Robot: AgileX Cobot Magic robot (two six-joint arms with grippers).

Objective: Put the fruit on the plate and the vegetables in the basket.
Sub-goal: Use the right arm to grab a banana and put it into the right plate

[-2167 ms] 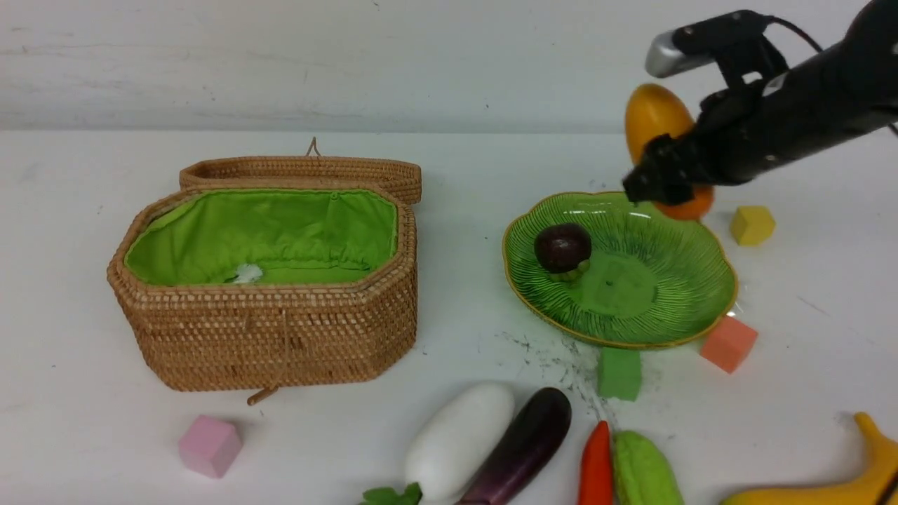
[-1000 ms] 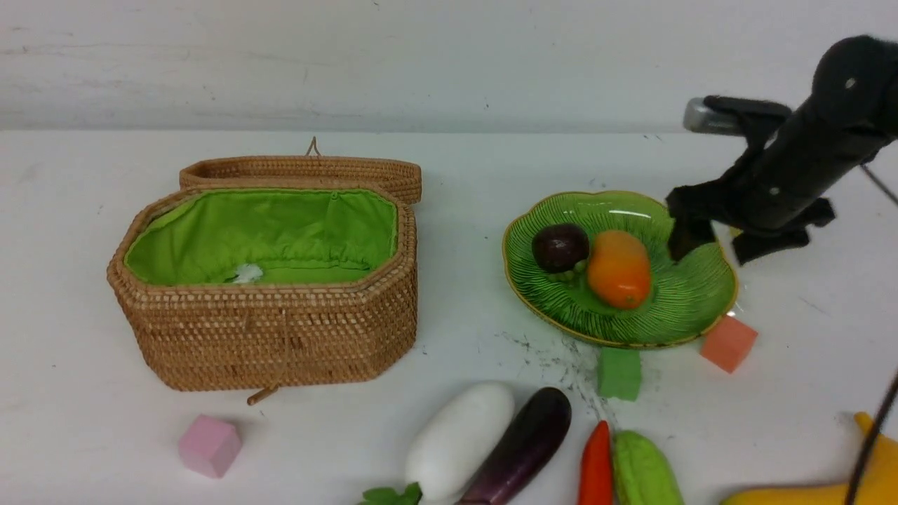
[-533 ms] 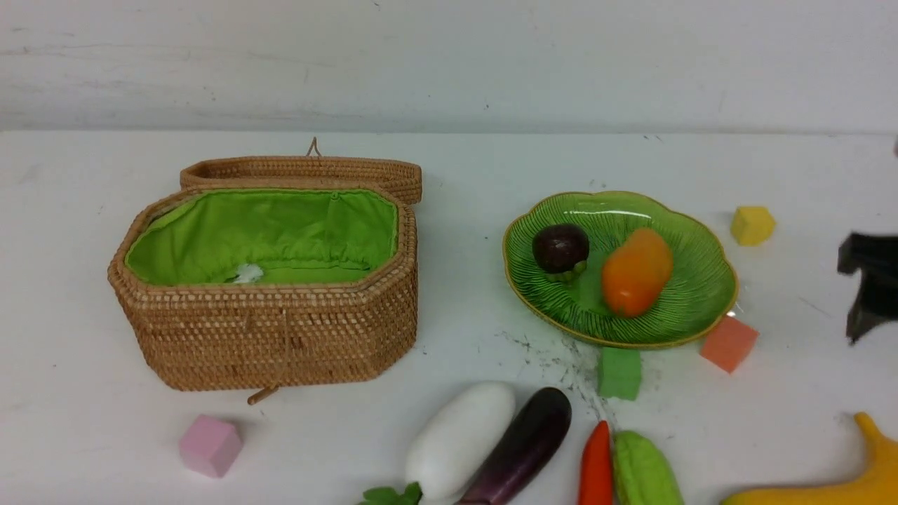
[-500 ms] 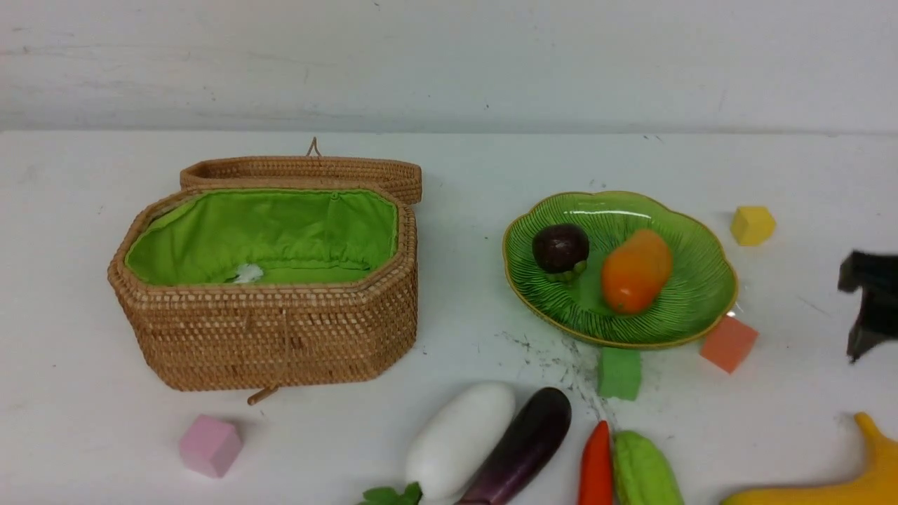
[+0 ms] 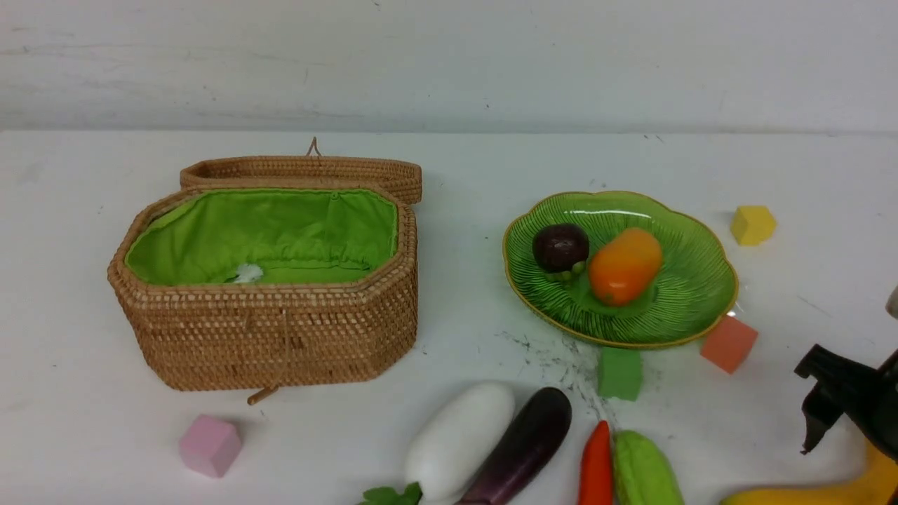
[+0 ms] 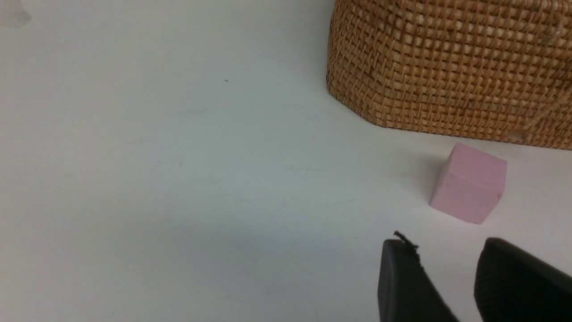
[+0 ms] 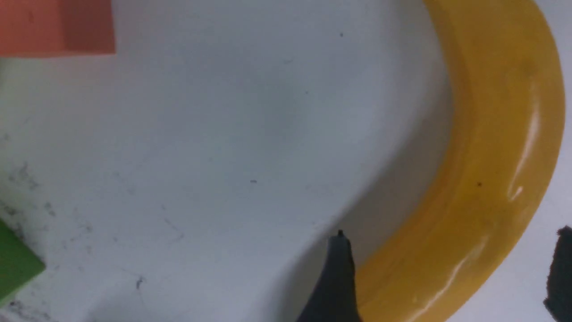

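Near side first: the right wrist view shows the right gripper point(image 7: 447, 273) spread wide with the banana point(image 7: 496, 134) between its fingers, where the front view leaves part of the fruit hidden. The gripper has come lower and nearer the banana; beyond the banana, the mango point(image 5: 624, 266) has rolled toward the mangosteen point(image 5: 560, 247) on the plate point(image 5: 694, 280).

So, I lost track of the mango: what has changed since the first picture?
The right gripper let go of the mango, which now lies in the green dish beside the mangosteen, and came down toward the robot, its open fingers astride the banana. The vegetables and basket stayed put.
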